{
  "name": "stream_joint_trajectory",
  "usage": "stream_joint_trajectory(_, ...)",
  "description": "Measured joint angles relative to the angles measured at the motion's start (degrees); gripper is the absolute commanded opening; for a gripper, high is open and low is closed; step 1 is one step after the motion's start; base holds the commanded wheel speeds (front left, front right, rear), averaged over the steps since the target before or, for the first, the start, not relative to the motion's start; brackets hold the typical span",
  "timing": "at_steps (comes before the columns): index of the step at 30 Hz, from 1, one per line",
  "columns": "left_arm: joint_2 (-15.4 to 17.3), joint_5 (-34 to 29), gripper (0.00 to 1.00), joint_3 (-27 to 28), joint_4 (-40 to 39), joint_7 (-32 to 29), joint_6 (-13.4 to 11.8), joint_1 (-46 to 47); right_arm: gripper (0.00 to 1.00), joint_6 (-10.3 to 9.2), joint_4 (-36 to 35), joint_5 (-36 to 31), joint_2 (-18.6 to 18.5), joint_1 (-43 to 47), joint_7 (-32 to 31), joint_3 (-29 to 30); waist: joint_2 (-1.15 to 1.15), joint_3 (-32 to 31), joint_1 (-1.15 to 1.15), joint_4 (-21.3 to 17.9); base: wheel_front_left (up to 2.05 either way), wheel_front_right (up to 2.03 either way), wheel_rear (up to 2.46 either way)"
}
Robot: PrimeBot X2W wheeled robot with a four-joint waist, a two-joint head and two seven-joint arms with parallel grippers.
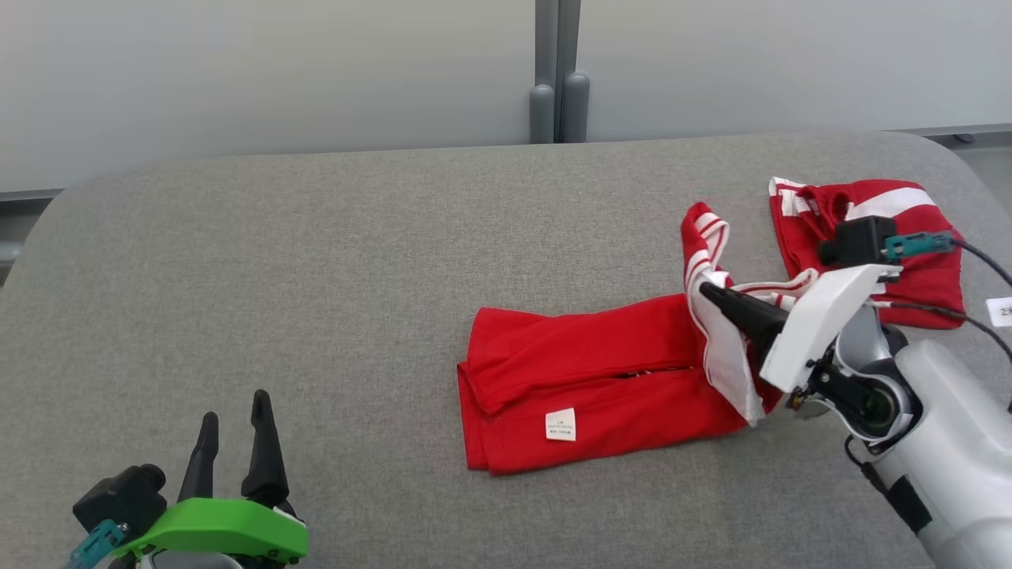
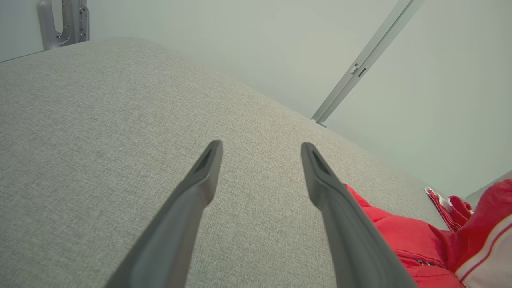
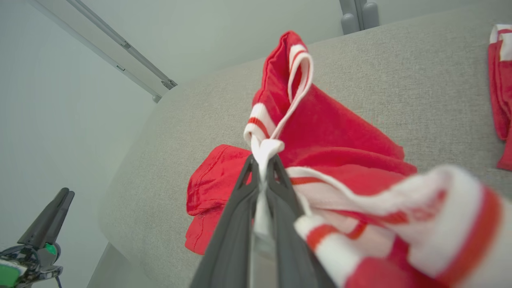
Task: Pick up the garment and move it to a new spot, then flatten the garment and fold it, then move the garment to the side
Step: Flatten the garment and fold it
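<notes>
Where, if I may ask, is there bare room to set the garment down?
Bare: left half of the table, between left gripper and red garment, and the far strip by the wall. Crowded: the right, around right gripper.

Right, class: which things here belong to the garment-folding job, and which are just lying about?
Job: red garment with white striped trim; right gripper, shut on that trim; left gripper, open; grey fabric table.
Lying about: red-and-white cloth bundle at far right, possibly separate; small white tag; grey metal posts.
</notes>
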State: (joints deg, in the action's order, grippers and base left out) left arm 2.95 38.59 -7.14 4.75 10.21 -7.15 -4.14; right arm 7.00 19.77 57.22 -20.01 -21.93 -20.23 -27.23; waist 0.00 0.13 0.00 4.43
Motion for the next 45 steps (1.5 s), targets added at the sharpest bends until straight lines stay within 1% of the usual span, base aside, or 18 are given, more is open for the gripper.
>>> stream_joint_trajectory(2, -0.03, 0.04, 1.0, -0.11, 0.0, -0.01, 0.0, 0.0, 0.0, -0.27, 0.0, -0.67, 0.63, -0.01, 0.02, -0.52, 0.0, -0.04, 0.0, 0.19, 0.0, 0.0, 0.0)
stream_joint_trajectory(4, -0.05, 0.05, 1.0, -0.31, 0.0, -0.02, 0.0, 0.0, 0.0, -1.26, 0.04, -1.85, 2.04, -0.05, 0.03, -1.53, 0.0, -0.1, 0.0, 0.65, 0.0, 0.0, 0.0)
stream_joint_trajectory(9, -0.08, 0.05, 1.0, -1.04, 0.09, -0.07, 0.0, 0.0, 0.0, -4.64, 1.86, -4.74, 6.15, -1.42, 0.58, -4.02, 0.0, -0.24, 0.0, 2.23, 0.0, 0.0, 0.0)
stream_joint_trajectory(14, -0.15, 0.32, 1.0, -2.61, 0.2, -0.09, 0.0, 0.01, 0.0, -7.98, 5.59, -6.93, 9.9, -2.57, 1.56, -5.76, 0.0, -0.34, 0.0, 4.14, 0.0, 0.0, 0.0)
stream_joint_trajectory(16, -0.15, 0.55, 1.0, -3.07, 0.23, -0.09, 0.0, 0.01, 0.0, -9.7, 7.38, -7.48, 11.48, -2.7, 2.12, -5.95, 0.0, -0.34, 0.0, 4.97, 0.0, 0.0, 0.0)
stream_joint_trajectory(19, -0.15, 0.57, 1.0, -3.93, 0.33, -0.1, 0.0, 0.03, 0.0, -11.66, 9.8, -8.56, 13.4, -3.15, 3.13, -6.54, 0.0, -0.31, 0.0, 6.25, 0.0, 0.0, 0.0)
stream_joint_trajectory(20, -0.15, 0.58, 1.0, -4.15, 0.37, -0.1, 0.0, 0.03, 0.0, -12.03, 10.55, -9.0, 13.93, -3.47, 3.45, -6.73, 0.0, -0.29, 0.0, 6.68, 0.0, 0.0, 0.0)
stream_joint_trajectory(23, -0.15, 0.78, 1.0, -4.34, 0.49, -0.09, 0.0, 0.04, 0.0, -12.71, 12.67, -9.67, 15.68, -4.3, 4.33, -7.16, 0.0, -0.22, 0.0, 7.89, 0.0, 0.0, 0.0)
stream_joint_trajectory(26, -0.15, 1.05, 1.0, -4.38, 0.66, -0.09, 0.0, 0.04, 0.0, -13.05, 14.63, -10.85, 16.49, -5.05, 5.17, -7.8, 0.0, -0.12, 0.0, 8.88, 0.0, 0.0, 0.0)
stream_joint_trajectory(30, -0.18, 1.07, 1.0, -4.33, 1.1, 0.0, 0.0, 0.04, 0.0, -13.23, 17.15, -11.43, 16.44, -5.56, 6.22, -8.45, 0.0, -0.06, 0.0, 9.6, 0.0, 0.0, 0.0)
stream_joint_trajectory(41, -0.18, 1.07, 1.0, -4.48, 2.01, 0.15, 0.0, 0.04, 0.0, -13.25, 21.57, -11.6, 16.49, -6.0, 9.05, -9.62, 0.0, -0.31, 0.0, 9.71, 0.0, 0.0, 0.0)
stream_joint_trajectory(45, -0.2, 1.07, 1.0, -6.14, 2.29, 0.08, 0.0, 0.13, 0.0, -13.65, 23.34, -11.28, 16.5, -6.09, 11.01, -9.25, 0.0, -0.6, 0.0, 10.16, 0.0, 0.0, 0.0)
